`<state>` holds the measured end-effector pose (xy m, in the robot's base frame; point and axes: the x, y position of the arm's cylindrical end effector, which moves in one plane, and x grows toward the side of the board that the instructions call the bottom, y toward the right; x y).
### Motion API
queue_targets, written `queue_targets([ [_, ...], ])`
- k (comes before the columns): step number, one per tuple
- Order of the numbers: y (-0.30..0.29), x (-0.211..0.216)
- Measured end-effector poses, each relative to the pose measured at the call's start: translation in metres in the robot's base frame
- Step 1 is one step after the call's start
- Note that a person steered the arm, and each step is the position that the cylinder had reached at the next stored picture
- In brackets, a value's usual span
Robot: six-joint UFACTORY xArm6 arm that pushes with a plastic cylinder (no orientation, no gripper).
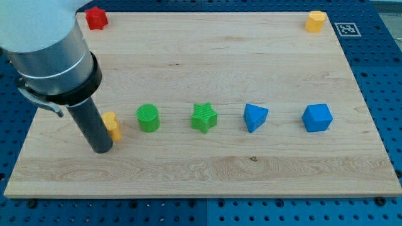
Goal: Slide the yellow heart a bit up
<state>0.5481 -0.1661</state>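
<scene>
A yellow block [113,125], likely the heart, sits at the view's left on the wooden board [207,169], partly hidden by my rod. My tip [102,150] rests on the board just below and left of this yellow block, touching or nearly touching it. A second yellow block [315,21] stands at the view's top right corner.
A row runs rightward from the yellow block: a green cylinder [148,118], a green star [204,118], a blue triangular block [255,117] and a blue cube-like block [316,117]. A red block [96,17] sits at the top left. The arm's grey body covers the upper left.
</scene>
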Motion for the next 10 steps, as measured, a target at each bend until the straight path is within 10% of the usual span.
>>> queue_targets([
  [10, -0.02, -0.071],
])
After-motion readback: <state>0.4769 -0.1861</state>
